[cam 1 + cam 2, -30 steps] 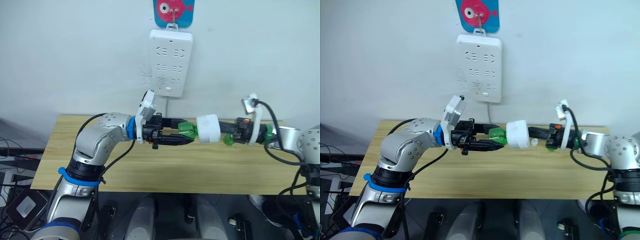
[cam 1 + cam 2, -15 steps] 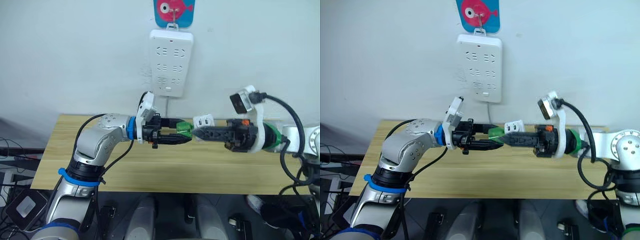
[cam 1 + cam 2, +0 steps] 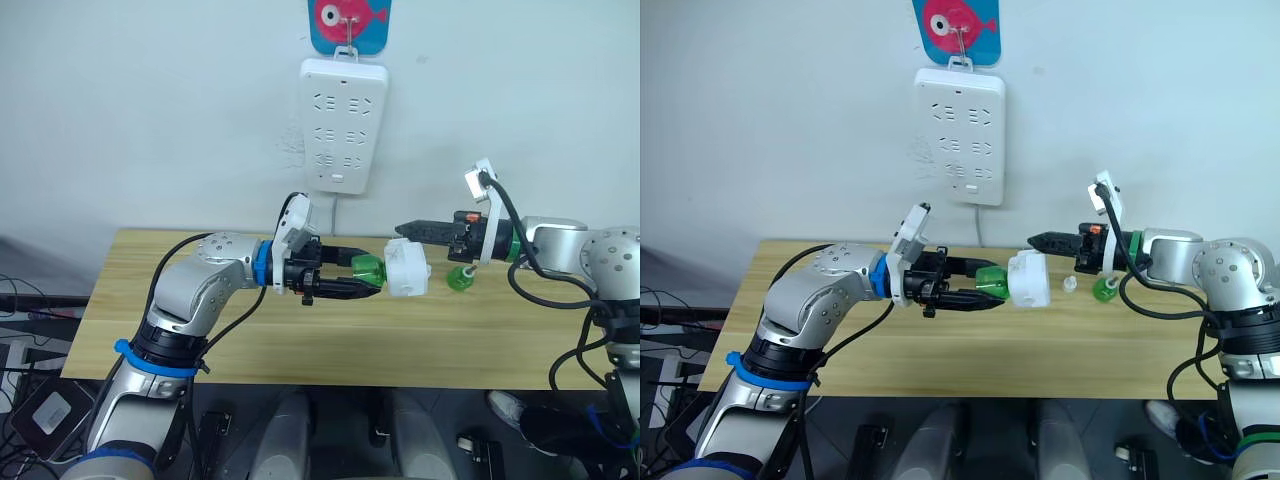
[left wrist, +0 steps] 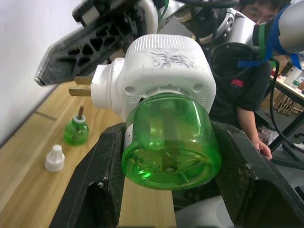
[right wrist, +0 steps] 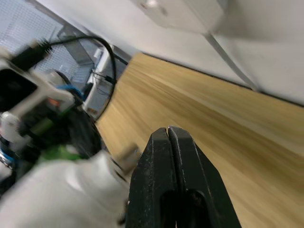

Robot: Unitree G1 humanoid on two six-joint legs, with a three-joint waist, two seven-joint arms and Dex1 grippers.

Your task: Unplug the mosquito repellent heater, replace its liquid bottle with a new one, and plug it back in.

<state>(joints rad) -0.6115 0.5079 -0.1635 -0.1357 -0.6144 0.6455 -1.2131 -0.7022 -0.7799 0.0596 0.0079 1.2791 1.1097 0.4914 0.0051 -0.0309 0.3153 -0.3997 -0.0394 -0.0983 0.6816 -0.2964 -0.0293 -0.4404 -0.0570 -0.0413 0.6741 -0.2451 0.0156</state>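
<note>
The left pincer (image 3: 362, 280) pinches the green bottle (image 3: 368, 270) screwed into the white rounded heater (image 3: 408, 268), held above the wooden worktop (image 3: 330, 340) below the wall power strip (image 3: 342, 124). Its long axis lies level, plug prongs (image 4: 80, 86) pointing sideways toward the wall. The right pincer (image 3: 402, 229), fingers pressed together, hovers just beside the heater. Another green bottle (image 3: 459, 277) and a white cap (image 3: 1070, 284) stand on the worktop.
</note>
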